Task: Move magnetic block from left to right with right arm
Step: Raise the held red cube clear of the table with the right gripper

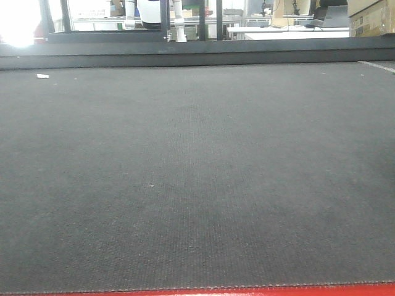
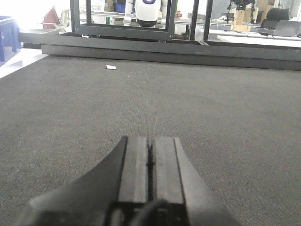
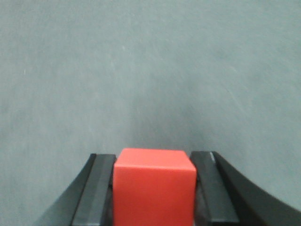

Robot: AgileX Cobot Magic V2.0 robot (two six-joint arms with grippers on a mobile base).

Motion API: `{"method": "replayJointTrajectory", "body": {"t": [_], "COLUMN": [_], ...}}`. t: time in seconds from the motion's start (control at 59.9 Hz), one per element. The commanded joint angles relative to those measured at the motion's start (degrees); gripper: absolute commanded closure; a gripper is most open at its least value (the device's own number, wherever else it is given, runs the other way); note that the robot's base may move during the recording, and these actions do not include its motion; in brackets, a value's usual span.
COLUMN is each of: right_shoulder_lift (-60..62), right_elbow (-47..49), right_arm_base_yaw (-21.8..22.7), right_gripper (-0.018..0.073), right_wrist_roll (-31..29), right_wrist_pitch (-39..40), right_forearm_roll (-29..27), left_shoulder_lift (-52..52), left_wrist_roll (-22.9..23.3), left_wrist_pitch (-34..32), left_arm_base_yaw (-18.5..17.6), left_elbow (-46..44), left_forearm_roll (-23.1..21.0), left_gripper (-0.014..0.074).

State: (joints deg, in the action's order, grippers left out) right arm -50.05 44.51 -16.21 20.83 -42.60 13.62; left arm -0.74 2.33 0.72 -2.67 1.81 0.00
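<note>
We have the block (image 3: 154, 187), likely light, stiff and smooth, clamped by opposite flat faces in the right gripper (image 3: 154, 157), while the left gripper (image 2: 150, 142) rests with jaws together.

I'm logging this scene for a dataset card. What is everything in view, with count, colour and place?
magnetic block: one, red, held in the right gripper
mat: one, dark grey, covering the work surface
scrap: one, white, far left on the mat
cardboard boxes: count unclear, brown, background, upper right
bin: one, blue, beyond the mat's left edge
left gripper: one, black, shut, holding nothing, over the mat
right gripper: one, black, shut on the magnetic block
</note>
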Motion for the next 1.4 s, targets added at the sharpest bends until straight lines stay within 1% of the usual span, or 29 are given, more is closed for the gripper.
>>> {"method": "replayJointTrajectory", "body": {"t": [0.0, 0.167, 0.351, 0.568, 0.752, 1.386], "right_shoulder_lift": [7.0, 19.0, 30.3, 38.9, 40.3, 40.3], "right_elbow": [-2.1, -5.8, -6.1, -6.1, -6.1, -6.1], "right_arm_base_yaw": [0.4, 0.4, 0.4, 0.4, 0.4, 0.4], "right_gripper": [0.0367, 0.0367, 0.0367, 0.0367, 0.0367, 0.0367], "right_wrist_roll": [-1.5, -1.7, -5.5, -6.1, -6.1, -6.1], "right_wrist_pitch": [4.9, 4.8, 4.8, 5.0, 6.3, 6.0], "right_forearm_roll": [0.5, 0.5, 0.5, 0.5, 0.5, 0.5], "left_shoulder_lift": [-0.8, -0.8, -0.8, -0.8, -0.8, -0.8], "left_wrist_roll": [0.4, 0.4, 0.4, 0.4, 0.4, 0.4], "left_wrist_pitch": [-5.2, -5.2, -5.2, -5.2, -5.2, -5.2], "left_arm_base_yaw": [-0.2, -0.2, -0.2, -0.2, -0.2, -0.2], "left_elbow": [0.6, 0.6, 0.6, 0.6, 0.6, 0.6], "left_forearm_roll": [0.0, 0.0, 0.0, 0.0, 0.0, 0.0], "left_gripper": [0.0713, 0.0713, 0.0713, 0.0713, 0.0712, 0.0713]}}
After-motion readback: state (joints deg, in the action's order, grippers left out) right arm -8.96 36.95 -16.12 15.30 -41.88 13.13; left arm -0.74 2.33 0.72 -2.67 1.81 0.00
